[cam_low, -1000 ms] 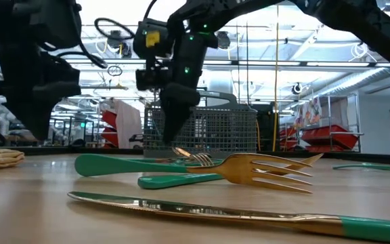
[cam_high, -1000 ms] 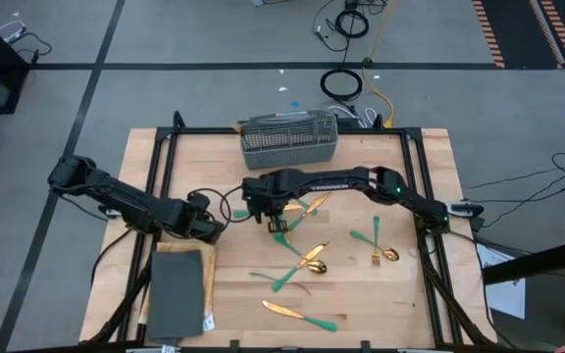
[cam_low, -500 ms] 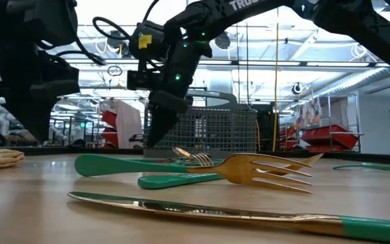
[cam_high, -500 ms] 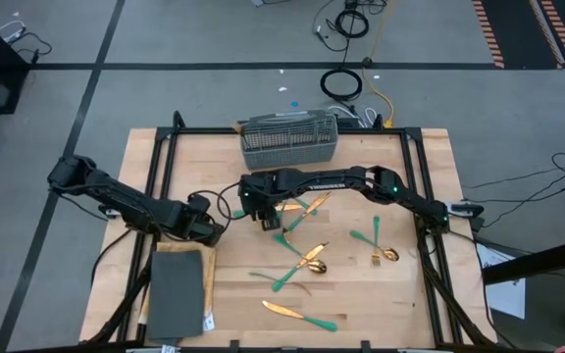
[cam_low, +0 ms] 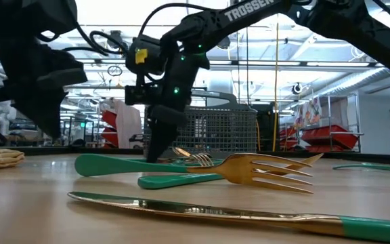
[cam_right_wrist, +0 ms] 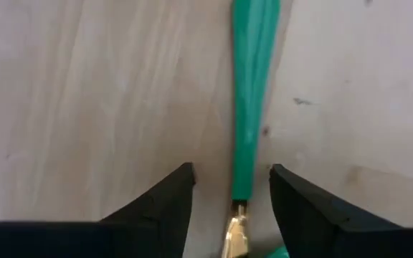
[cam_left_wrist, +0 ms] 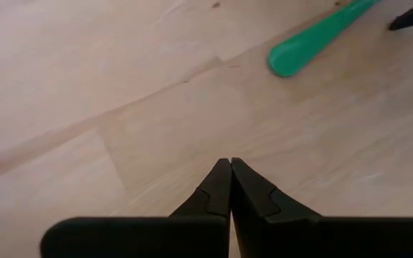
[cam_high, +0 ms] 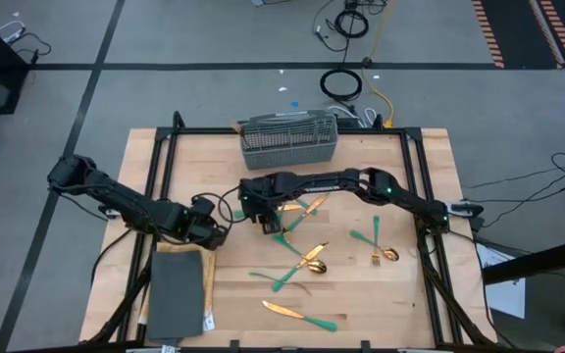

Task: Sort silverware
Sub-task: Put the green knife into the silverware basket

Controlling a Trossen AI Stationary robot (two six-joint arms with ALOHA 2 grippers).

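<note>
A gold knife [cam_low: 202, 211] with a teal handle lies nearest on the counter [cam_high: 381, 294], a fork [cam_low: 249, 169] just behind it. Farther back, the right gripper [cam_right_wrist: 229, 188] stands spread wide astride a teal handle [cam_right_wrist: 253, 93]. At the left, the left gripper [cam_left_wrist: 229, 172] is pinched together, empty. The mesh basket [cam_high: 289, 140] sits at the far edge.

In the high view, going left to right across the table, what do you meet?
Dark slab → left gripper → right gripper → spoon → fork by the right edge.
</note>
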